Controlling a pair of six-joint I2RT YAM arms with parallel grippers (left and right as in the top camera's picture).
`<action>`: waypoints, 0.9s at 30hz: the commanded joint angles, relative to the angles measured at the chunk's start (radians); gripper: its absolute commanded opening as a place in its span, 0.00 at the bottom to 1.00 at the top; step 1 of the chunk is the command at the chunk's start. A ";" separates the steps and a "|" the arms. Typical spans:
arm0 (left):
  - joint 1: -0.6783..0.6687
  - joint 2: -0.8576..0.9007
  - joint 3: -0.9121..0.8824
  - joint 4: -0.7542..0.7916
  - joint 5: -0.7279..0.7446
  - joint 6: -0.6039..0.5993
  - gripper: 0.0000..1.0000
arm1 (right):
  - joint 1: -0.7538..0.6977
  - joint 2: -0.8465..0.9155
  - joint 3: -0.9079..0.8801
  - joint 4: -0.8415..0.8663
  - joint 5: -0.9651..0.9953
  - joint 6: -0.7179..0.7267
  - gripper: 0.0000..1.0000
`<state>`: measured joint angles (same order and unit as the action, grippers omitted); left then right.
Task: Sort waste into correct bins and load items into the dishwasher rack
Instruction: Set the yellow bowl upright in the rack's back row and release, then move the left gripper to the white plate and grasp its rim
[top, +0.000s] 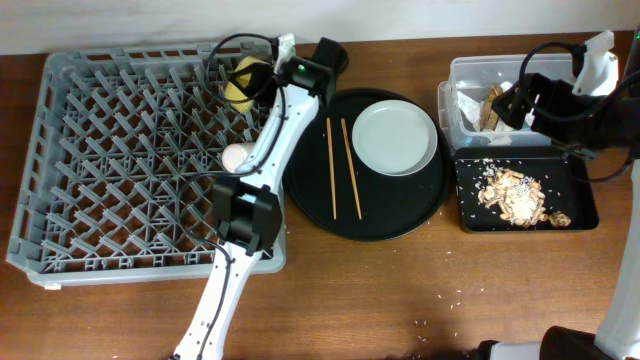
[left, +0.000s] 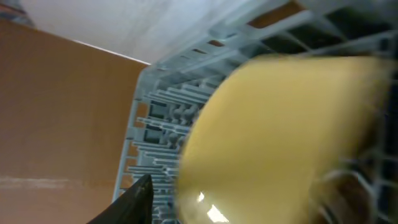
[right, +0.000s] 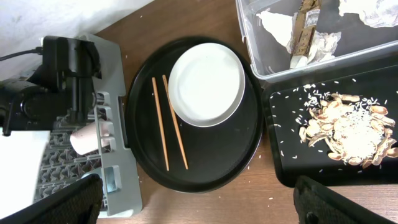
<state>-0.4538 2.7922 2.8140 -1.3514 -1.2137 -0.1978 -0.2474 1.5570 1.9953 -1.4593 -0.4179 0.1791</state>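
Small yellow bowl lies at the far edge of the large grey plastic grid rack, by the left hand, whose grip I cannot tell. Right hand gapes empty over the clear rectangular tub.

The left arm, the one over the dishwasher rack, has slim white links joined by boxy black joint housings. Thin black cables loop out near its wrist, where a small green light shows. The right arm, well away from the rack, is mostly blocky black housings with one white link and black cables. The right gripper has blunt matt-black fingers.
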 joint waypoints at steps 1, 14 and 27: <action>-0.010 0.007 0.000 -0.032 0.071 0.029 0.50 | -0.002 0.003 0.001 0.000 0.012 -0.007 0.98; 0.038 -0.085 0.324 -0.231 0.548 0.039 0.70 | -0.002 0.003 0.001 0.000 0.012 -0.007 0.98; 0.033 -0.195 0.245 -0.184 1.321 0.040 0.84 | -0.002 0.003 0.001 0.000 0.012 -0.007 0.99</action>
<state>-0.4175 2.5858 3.1146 -1.5764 -0.1196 -0.1638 -0.2474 1.5570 1.9953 -1.4593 -0.4179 0.1795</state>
